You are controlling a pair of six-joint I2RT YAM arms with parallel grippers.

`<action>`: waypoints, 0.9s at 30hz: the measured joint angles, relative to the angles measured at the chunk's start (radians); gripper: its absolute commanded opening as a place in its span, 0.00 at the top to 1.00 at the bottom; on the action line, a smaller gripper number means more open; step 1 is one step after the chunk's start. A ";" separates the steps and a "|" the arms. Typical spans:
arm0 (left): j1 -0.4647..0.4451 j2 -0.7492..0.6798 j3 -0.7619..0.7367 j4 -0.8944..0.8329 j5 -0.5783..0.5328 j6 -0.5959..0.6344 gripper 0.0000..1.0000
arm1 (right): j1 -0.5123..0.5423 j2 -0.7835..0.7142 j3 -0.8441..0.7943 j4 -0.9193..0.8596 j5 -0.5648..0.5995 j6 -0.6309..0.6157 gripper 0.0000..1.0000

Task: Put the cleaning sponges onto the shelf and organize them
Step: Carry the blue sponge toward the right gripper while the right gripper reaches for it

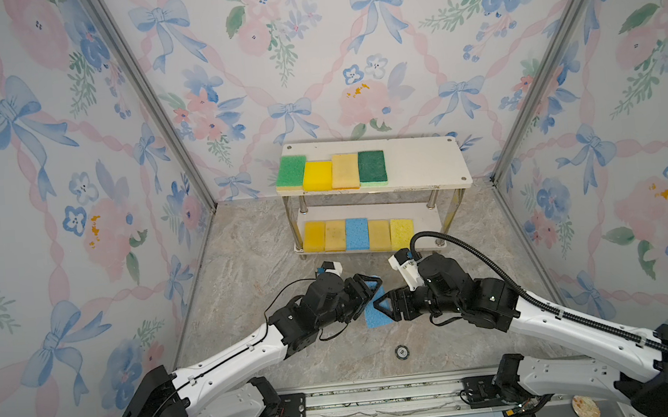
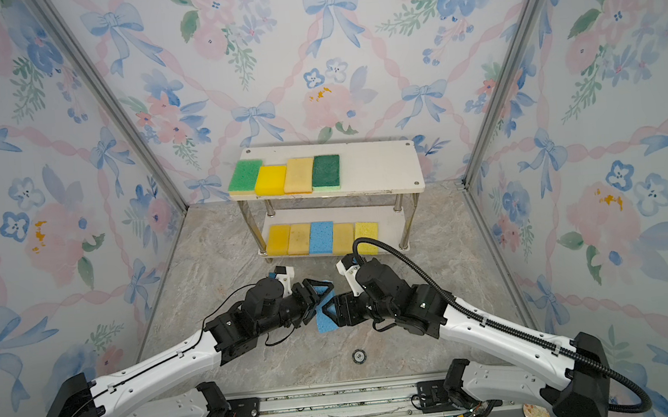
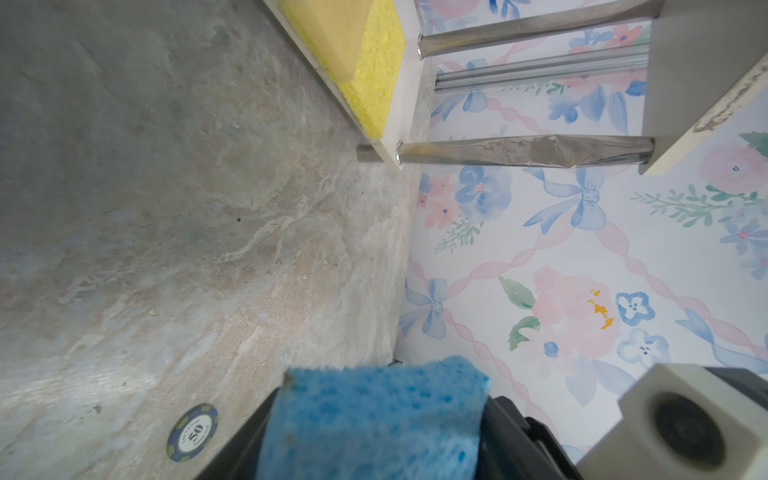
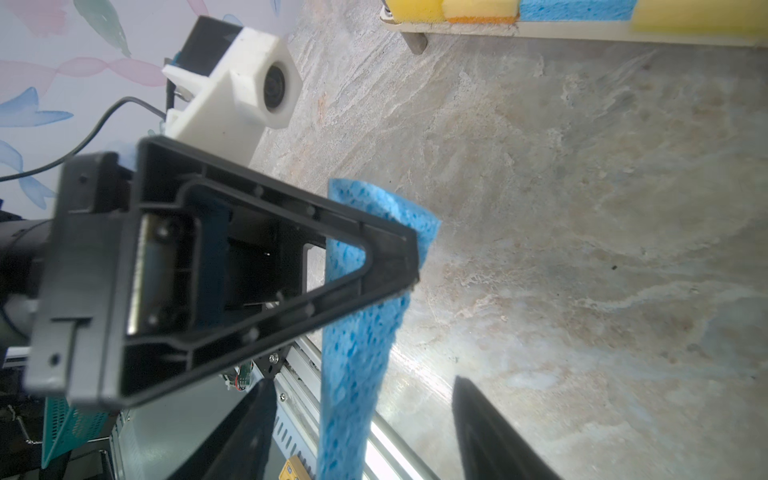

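Handover, by the look of it. In both top views the shelf (image 1: 424, 165) carries four sponges (image 1: 316, 175) on its upper board and five more (image 1: 356, 234) filling the lower one. The right end of the upper board is bare, presumably the slot for the tenth. That one, the blue sponge (image 1: 374, 318), is held on edge over the tabletop (image 1: 247, 276). It sits between the left gripper (image 1: 375, 287) and right gripper (image 1: 377, 307), which meet nose to nose near the middle. Likely reason: the bare slot lies on the right arm's side. A small round disc (image 1: 401, 352) lies nearer the base, apart from both.

Left wrist view: the left fingers (image 3: 513, 436) pinch the blue sponge across its width, and the foam fills the space between them. The shelf's end, with a yellow sponge (image 3: 374, 83) and chrome leg (image 3: 519, 151), is well apart. The right fingers are not shown here.

Right wrist view: this gives what the top views hide. The right fingers (image 4: 490, 428) stand spread, one on either side of the sponge's free end, with a gap visible on each side, so there is no grip yet. One left finger crosses the sponge further along.
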 measured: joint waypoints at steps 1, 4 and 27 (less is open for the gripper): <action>-0.001 0.000 0.011 0.005 0.000 0.000 0.33 | 0.000 0.005 0.005 0.001 0.000 0.000 0.37; -0.002 -0.001 0.034 0.008 0.000 0.000 0.33 | 0.000 0.014 0.019 0.003 -0.003 -0.002 0.43; 0.001 -0.048 0.041 0.022 -0.002 0.063 0.16 | 0.010 -0.012 0.029 0.040 0.006 0.036 0.90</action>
